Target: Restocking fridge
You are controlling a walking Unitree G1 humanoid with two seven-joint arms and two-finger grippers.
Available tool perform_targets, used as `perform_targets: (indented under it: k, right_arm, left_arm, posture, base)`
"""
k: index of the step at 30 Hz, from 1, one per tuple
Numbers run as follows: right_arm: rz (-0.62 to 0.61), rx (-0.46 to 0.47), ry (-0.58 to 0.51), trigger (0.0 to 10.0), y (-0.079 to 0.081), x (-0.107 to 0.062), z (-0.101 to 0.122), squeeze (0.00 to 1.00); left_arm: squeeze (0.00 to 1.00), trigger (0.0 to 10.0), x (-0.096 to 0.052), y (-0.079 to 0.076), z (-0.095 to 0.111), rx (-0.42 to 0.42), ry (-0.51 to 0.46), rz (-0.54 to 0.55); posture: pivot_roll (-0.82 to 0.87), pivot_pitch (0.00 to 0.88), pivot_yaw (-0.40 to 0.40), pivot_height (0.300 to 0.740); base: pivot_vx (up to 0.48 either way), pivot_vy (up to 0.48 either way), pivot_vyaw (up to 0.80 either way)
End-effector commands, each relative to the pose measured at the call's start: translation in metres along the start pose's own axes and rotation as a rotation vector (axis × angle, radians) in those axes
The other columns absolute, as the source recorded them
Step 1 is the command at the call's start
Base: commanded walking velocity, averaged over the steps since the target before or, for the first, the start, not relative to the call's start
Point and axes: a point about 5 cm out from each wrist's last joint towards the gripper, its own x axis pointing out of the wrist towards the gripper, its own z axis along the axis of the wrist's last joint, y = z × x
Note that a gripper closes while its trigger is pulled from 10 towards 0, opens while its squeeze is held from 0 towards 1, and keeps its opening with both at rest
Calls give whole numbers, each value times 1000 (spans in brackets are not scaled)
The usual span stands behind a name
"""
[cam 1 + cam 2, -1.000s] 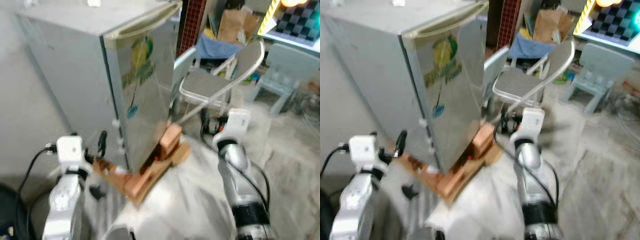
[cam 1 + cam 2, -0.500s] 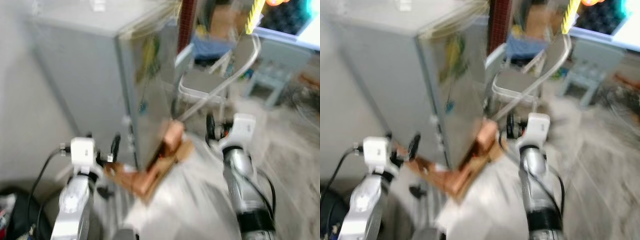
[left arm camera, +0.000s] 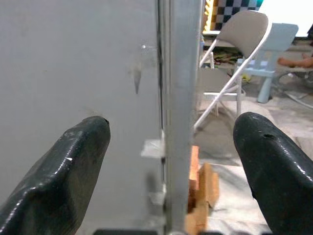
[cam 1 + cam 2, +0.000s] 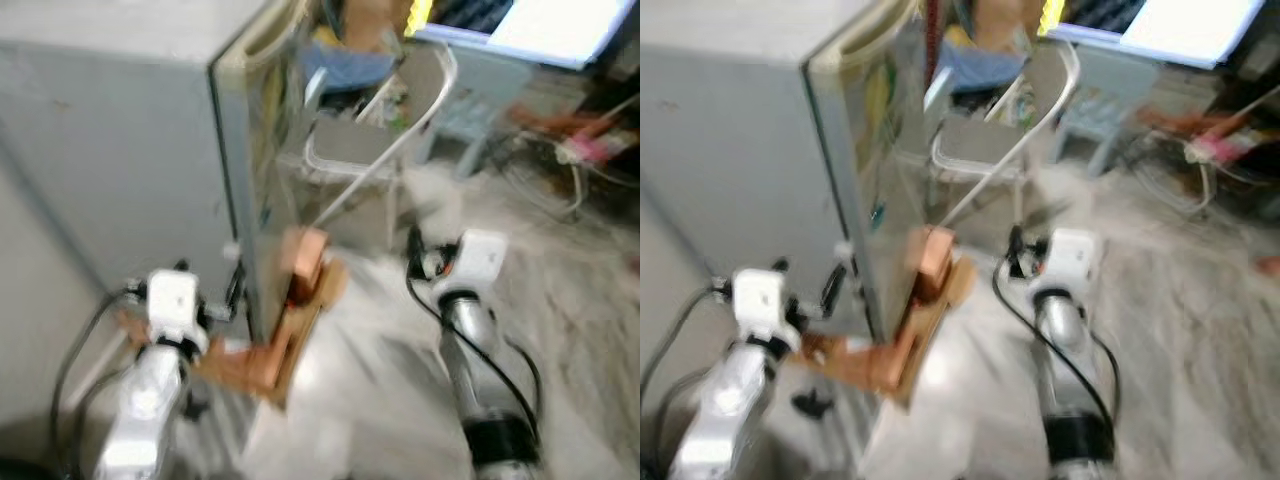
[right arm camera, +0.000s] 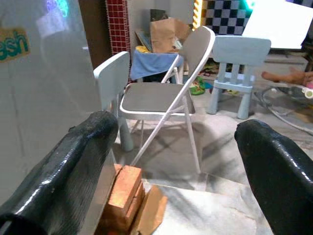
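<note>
**Op:** Fridge [image 4: 150,150] in the left eye view: grey, door closed, standing at left on wooden blocks [image 4: 300,285] and cardboard on the floor. Picture is blurred. My left arm sits low beside the fridge's front corner; my right arm is out over the floor, well apart from it.

**Log:** Behind it?

**Op:** Folding chair [image 4: 370,165], just past the door edge.

**Log:** Left wrist view?

**Op:** Left claw [image 3: 168,147] spread wide, fingers [image 3: 73,161] on either side of the fridge's front corner edge, holding nothing. Blocks visible under the door.

**Log:** Right wrist view?

**Op:** Right claw [image 5: 176,161] also spread, nothing between the fingers [image 5: 274,166]. It faces the folding chair, a pale blue child's chair [image 5: 239,58] and a paper bag [image 5: 166,32]; the fridge door with green lettering is alongside.
</note>
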Motion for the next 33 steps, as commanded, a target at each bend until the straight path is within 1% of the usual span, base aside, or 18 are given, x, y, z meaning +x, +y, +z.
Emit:
perform_targets:
  k: [1, 5, 10, 16, 19, 22, 27, 28, 30, 31, 32, 33]
  right_arm:
    - [-28, -21, 5, 10000, -12, -1, 1, 0]
    - [-14, -30, 3, 10000, -11, -2, 2, 0]
    - [-9, -33, 9, 10000, -11, -2, 2, 0]
    - [1, -33, -7, 10000, -6, 1, 5, 0]
    - [-2, -32, -15, 10000, -7, 2, 8, 0]
    - [-2, -35, -18, 10000, -7, 2, 9, 0]
    - [4, -33, -9, 10000, -7, -1, 6, 0]
    - [16, -20, -9, 10000, -5, -2, 6, 0]
    - [25, -23, -11, 10000, -3, -4, 7, 0]
    - [25, -23, -11, 10000, -3, -4, 7, 0]
    - [40, -31, -10, 10000, -3, -4, 7, 0]
    - [46, -36, -10, 10000, -3, -5, 7, 0]
  left_arm:
    - [0, 10000, 0, -10, -1, -37, 1, -24]
    - [0, 10000, -2, -8, 1, -53, -15, -25]
    - [0, 10000, -5, -8, 1, -64, -17, -27]
    - [0, 10000, -4, -8, 1, -64, -19, -18]
    - [0, 10000, -2, -6, 2, -57, -17, -13]
    - [0, 10000, -1, 0, 2, -32, -20, 36]
    - [0, 10000, -3, 7, 1, -21, -16, 113]
    - [0, 10000, -4, 10, 1, -21, -13, 146]
    - [0, 10000, -5, 15, 0, -10, -11, 193]
    - [0, 10000, -5, 15, 0, -10, -11, 193]
    - [0, 10000, -5, 21, 0, -9, -5, 245]
    - [0, 10000, -5, 23, -1, -2, -2, 266]
  posture:
    - [124, 0, -67, 740]
    - [125, 0, -72, 740]
    - [124, 0, -73, 740]
    - [114, 0, -58, 740]
    - [111, 0, -55, 740]
    - [108, 0, -53, 740]
    - [103, 0, -57, 740]
    - [102, 0, -57, 740]
    - [101, 0, -58, 740]
    - [101, 0, -58, 740]
    - [99, 0, -59, 740]
    - [98, 0, -59, 740]
  base:
    - [0, 0, -800]
    - [0, 0, -800]
    - [285, 0, -800]
    - [236, 0, -800]
    - [256, 0, -221]
    - [0, 0, 0]
    - [0, 0, 0]
    - [0, 0, 0]
    - [0, 0, 0]
    - [0, 0, 0]
    - [0, 0, 0]
    - [0, 0, 0]
